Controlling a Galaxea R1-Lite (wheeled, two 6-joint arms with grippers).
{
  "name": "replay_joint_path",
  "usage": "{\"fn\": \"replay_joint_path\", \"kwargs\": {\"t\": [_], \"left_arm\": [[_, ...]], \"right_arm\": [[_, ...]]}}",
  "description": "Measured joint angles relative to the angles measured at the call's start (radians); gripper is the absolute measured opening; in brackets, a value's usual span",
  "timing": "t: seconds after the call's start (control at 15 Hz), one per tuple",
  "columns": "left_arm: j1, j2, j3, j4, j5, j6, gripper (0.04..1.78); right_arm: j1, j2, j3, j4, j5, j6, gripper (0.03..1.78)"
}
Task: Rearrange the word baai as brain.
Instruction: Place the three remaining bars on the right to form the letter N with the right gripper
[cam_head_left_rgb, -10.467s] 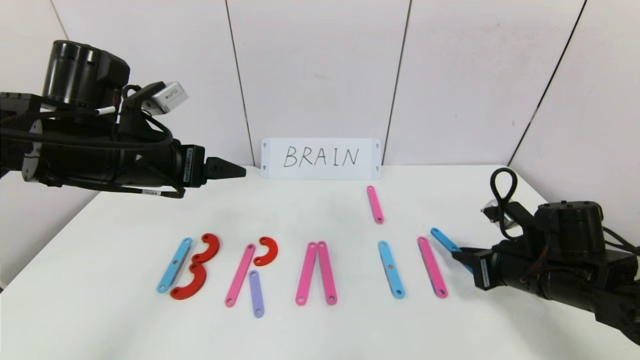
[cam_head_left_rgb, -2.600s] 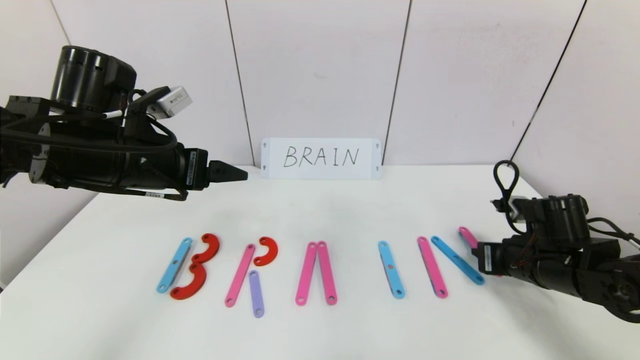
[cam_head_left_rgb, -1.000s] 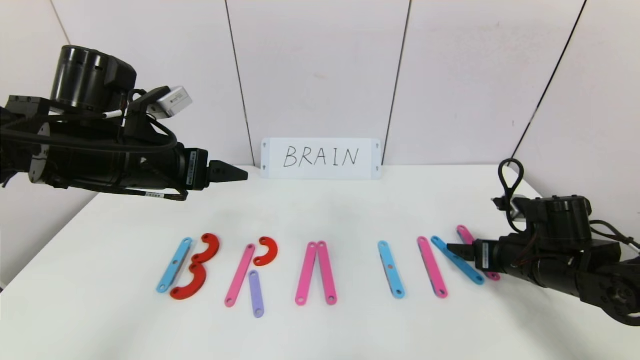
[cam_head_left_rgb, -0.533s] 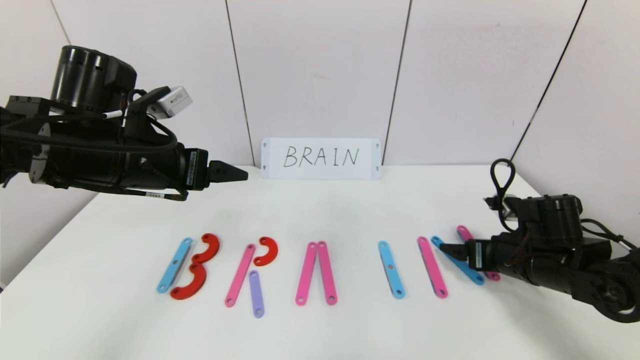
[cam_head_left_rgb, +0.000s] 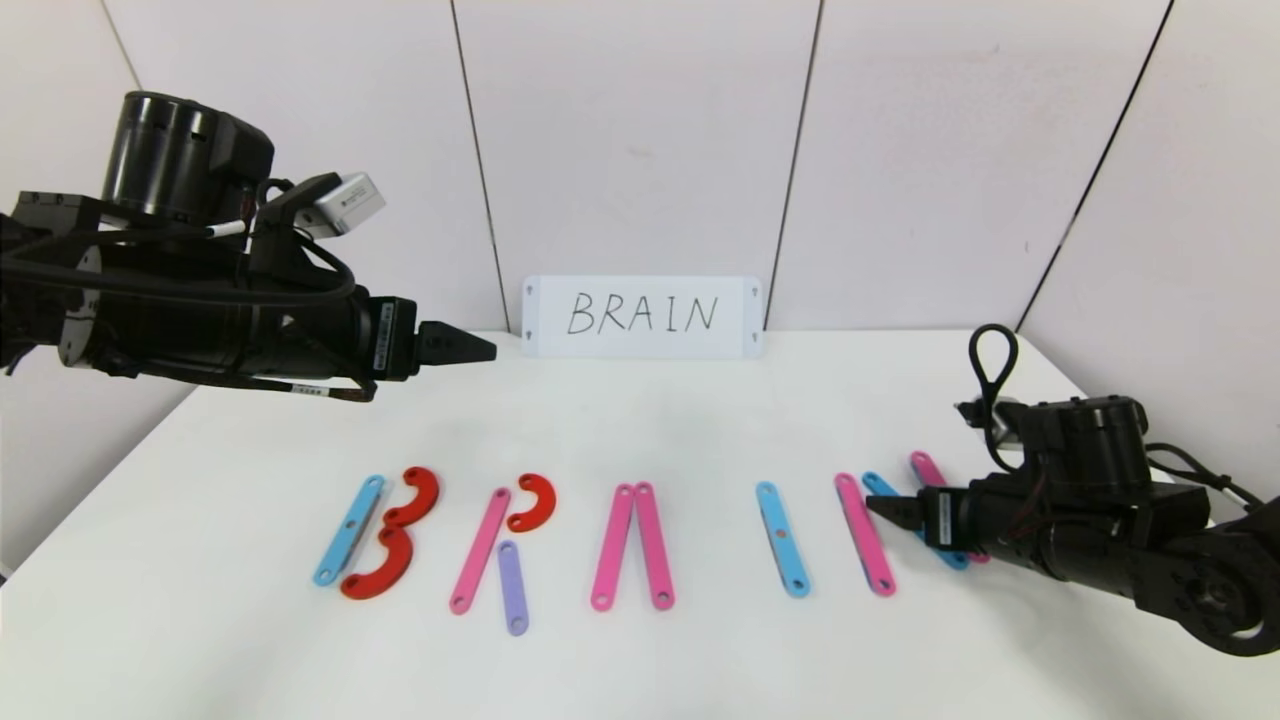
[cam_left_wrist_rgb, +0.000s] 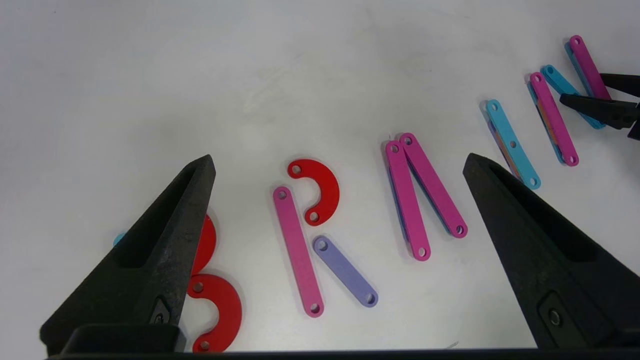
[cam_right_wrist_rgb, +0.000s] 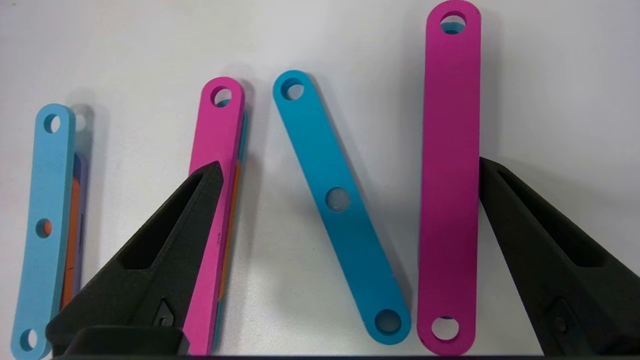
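We hover right tool (cam_head_left_rgb: 880, 505) wide over N (cam_head_left_rgb: 905, 525), empty; left tool (cam_head_left_rgb: 480, 347) wide, parked high. BRAIN row mid-counter. Final step: A lacks crossbar; next, check N, withdraw.

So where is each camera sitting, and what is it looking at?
Head view: high on the robot, facing forward and down at the table, the letter pieces and the BRAIN card; both arms show.
Left wrist view: on the raised left arm, looking down past the open left tool at the letters.
Right wrist view: on the low right arm, close over the N, its open right tool straddling the blue diagonal bar.
Shared: both wrist views show that blue diagonal bar.
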Motion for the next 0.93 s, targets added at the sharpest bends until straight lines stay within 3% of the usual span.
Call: {"fn": "replay_joint_path", "kwargs": {"t": [0.4,0.93], "left_arm": [[0.0,0.0,0.0,0.0,0.0,0.0,1.74],[0.0,0.0,0.0,0.0,0.0,0.0,1.74]], "right_arm": [[0.039,-0.029,0.018,0.011,-0.001,0.024,1.74],[0.046,-0.064,0.039,0.014,-0.007,0.024,1.74]]}}
